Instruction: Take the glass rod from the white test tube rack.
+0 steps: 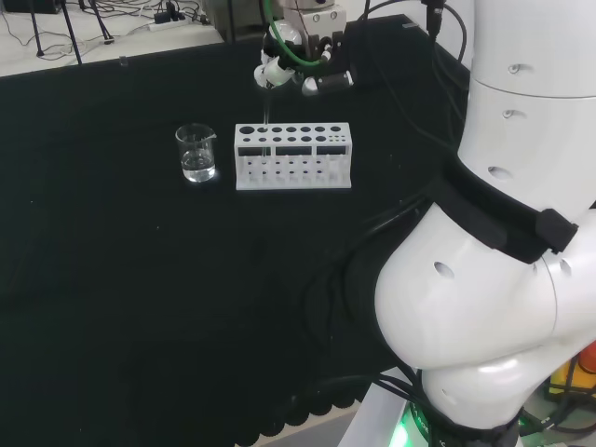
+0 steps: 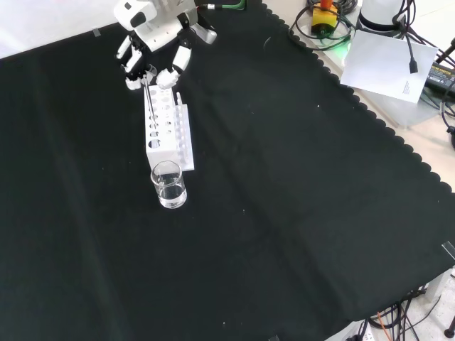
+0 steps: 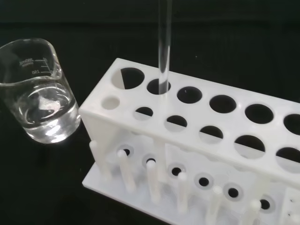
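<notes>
Your hand [image 2: 153, 32] sits right above the white rack [image 3: 197, 140], fingers still apart around the glass rod [image 3: 164, 47]. The rod stands upright in a hole near the beaker [image 3: 40, 93], so pinch it, then lift straight up.

A black cloth [image 2: 284, 213] covers the bench — its scalloped hem shows toward 1 and 3 o'clock in the front view and at 6 o'clock in the head view. Beyond that hem in the front view lies a pale surface with a white sheet [image 2: 387, 67] at 2 o'clock, cables [image 2: 444, 78] looping past it, and a yellow and red device [image 2: 325, 15] at 1 o'clock. In the head view, a light floor [image 1: 93, 37] at 11 o'clock carries dark stand legs and a power strip [image 1: 172, 23] — wires trail around them.
</notes>
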{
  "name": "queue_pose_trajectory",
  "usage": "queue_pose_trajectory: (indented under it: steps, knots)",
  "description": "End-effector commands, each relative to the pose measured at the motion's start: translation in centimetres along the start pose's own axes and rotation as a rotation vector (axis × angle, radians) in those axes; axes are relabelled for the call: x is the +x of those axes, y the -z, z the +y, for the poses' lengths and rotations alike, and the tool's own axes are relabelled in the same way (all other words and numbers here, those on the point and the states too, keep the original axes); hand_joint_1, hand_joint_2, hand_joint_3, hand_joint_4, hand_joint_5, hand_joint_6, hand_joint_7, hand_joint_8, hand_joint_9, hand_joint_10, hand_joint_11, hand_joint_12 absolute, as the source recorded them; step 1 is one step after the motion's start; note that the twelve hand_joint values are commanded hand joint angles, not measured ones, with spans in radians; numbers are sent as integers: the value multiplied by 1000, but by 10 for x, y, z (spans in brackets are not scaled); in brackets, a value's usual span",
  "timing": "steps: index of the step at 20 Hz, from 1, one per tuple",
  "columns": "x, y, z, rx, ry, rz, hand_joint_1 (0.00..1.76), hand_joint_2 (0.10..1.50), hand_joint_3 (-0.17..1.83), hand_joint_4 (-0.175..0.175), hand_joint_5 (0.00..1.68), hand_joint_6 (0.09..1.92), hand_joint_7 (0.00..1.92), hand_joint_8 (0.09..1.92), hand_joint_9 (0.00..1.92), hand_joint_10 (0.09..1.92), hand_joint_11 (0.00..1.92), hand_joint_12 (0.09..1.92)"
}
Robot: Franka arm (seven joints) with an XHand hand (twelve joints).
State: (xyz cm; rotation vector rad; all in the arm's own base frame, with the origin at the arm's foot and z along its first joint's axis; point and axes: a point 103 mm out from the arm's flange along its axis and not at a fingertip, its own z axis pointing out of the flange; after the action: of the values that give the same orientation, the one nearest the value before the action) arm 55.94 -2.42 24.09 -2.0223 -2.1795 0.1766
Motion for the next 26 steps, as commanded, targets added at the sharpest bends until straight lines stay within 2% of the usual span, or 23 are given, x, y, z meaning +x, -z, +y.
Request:
queue_pose_trajectory:
  steps: [1,7,13,14,15,16,18,22,26]
  knots:
    - [13,1,4,-32,33,18,851,929,596,-175,608,956,1015,878,1282,827,562,1296]
    - [24,-2,6,-33,50,19,916,881,666,-175,646,976,1045,899,1365,780,670,1272]
    - [19,-6,11,-29,28,-6,922,852,692,-175,620,974,1021,895,1382,759,763,1259]
    - [20,-6,12,-57,26,-16,993,908,573,-175,705,1066,1058,907,1413,771,853,1231]
    - [23,-4,12,-102,28,-31,1103,924,484,-175,783,1074,1086,957,1448,790,970,1181]
    - [26,-1,12,-162,32,-25,1185,894,481,-175,856,1033,1115,994,1486,819,1108,1093]
    - [33,6,11,-229,39,-19,1264,800,591,-175,952,957,1160,1049,1538,869,1279,947]
    - [45,18,8,-287,59,-32,1301,681,747,-175,1047,861,1227,1040,1601,866,1384,900]
    - [50,38,4,-324,68,-26,1312,649,762,-175,1111,755,1264,990,1622,821,1407,940]
